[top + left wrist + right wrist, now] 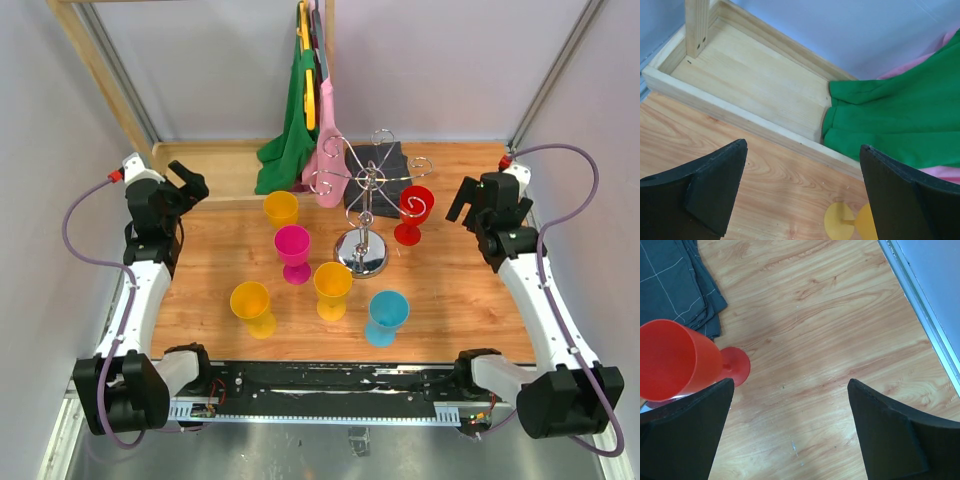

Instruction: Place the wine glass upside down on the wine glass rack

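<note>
Rack (363, 215) stands upright near the middle of the table (470, 310), its round base on the wood and its looped arms spread above. All the glasses stand upright on the table: the red glass (414, 212) just right of the rack beside a dark cloth (395, 160), the magenta glass (293, 250) to its left, three yellow glasses (332, 288) around the magenta one, and the blue glass (385, 316) nearest the arm bases. The left gripper (185, 185) hovers at the far left by a green cloth (890, 115), jaws wide and empty. The right gripper (790, 382) hovers at the far right, jaws wide and empty, well apart from the rack, with the red glass near its left finger.
</note>
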Controlling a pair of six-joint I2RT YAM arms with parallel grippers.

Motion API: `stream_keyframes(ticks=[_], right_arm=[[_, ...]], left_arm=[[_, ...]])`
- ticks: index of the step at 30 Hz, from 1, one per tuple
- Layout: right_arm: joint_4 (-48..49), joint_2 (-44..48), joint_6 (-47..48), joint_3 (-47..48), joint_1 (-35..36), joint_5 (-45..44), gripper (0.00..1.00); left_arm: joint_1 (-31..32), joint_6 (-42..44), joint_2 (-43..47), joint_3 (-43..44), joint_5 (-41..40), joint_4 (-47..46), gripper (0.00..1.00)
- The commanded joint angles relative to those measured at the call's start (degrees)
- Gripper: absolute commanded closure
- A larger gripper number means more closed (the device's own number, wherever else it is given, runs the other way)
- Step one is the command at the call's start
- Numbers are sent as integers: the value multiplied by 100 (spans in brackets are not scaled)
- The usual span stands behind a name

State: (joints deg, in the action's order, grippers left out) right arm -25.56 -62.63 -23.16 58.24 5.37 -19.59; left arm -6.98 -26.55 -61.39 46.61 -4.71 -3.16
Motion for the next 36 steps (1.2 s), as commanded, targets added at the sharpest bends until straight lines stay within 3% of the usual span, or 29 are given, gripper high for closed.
stream_keyframes(ticks=[1,13,15,24,36], right_arm=[[28,267,-28,-136,44,-93,2],[-5,416,615,113,44,434,2],[-189,213,681,466,46,474,0],[-1449,-1567,852,2342,42,1001,12],[-1587,-2173,616,2396,52,2009,19]], left_arm=[[18,89,-69,229,126,32,1],[17,36,-147,253,479,100,1],[14,57,-244,352,522,286,1],[74,33,-444,590,780,558,1],[90,34,-402,690,789,598,1]])
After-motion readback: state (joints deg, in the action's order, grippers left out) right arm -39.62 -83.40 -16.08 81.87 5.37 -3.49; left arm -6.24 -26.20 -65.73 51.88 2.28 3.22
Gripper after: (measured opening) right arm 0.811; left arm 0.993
